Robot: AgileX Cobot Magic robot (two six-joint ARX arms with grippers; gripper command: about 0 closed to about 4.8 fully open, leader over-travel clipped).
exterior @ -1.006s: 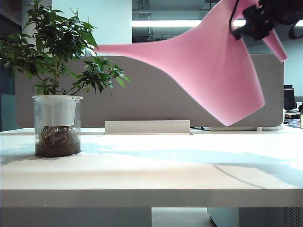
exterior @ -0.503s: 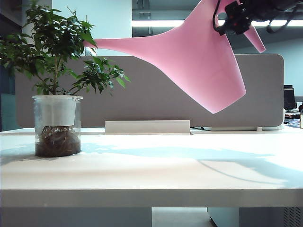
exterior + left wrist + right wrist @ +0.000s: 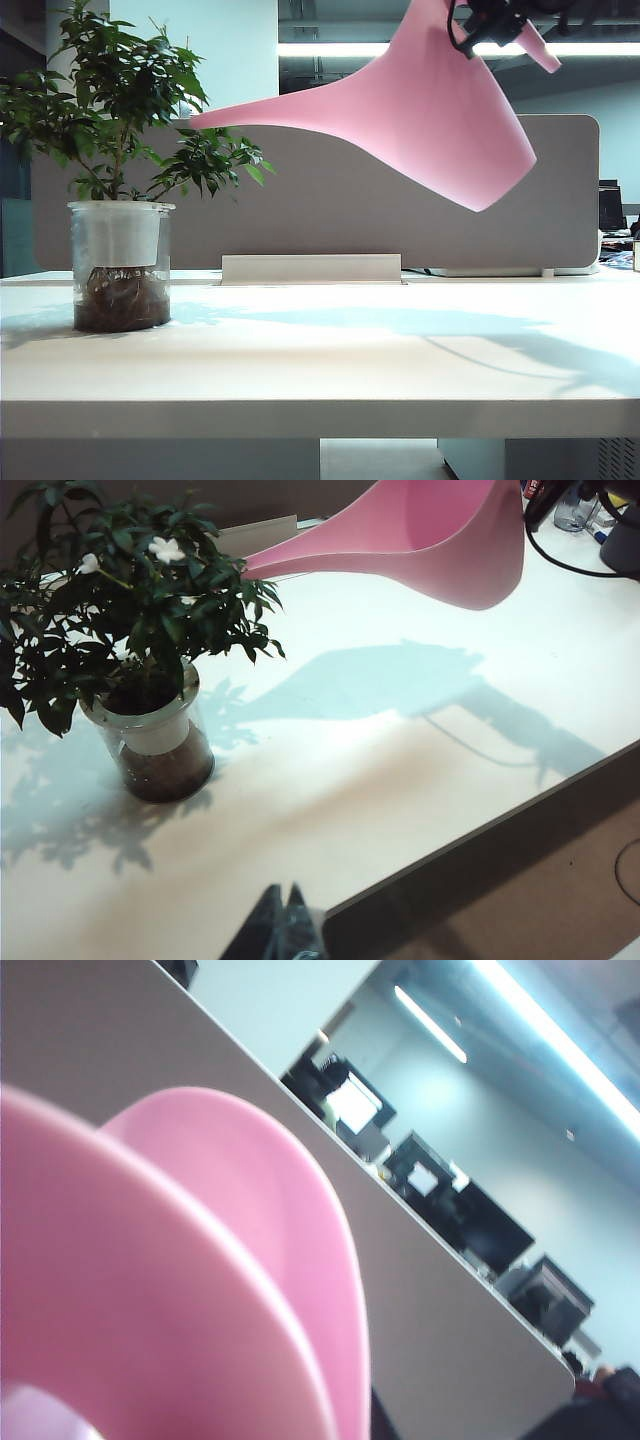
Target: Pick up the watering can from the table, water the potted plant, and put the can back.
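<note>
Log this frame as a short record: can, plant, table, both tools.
watering can: airborne, tilted, spout tip at the foliage
potted plant: upright on the table's left side
table: bears the plant, with other items at its far right end
right tool: holds the can at its handle, top of exterior view
left tool: shut, high over the table's near edge, holding nothing

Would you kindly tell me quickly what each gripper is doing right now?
Left gripper: shut, empty, high over the table's front edge.
Right gripper: shut on the watering can, held tilted in the air.

1 watering can (image 3: 440, 120), 1 potted plant (image 3: 120, 200), 1 table (image 3: 320, 370), 2 white flowers (image 3: 165, 549)
</note>
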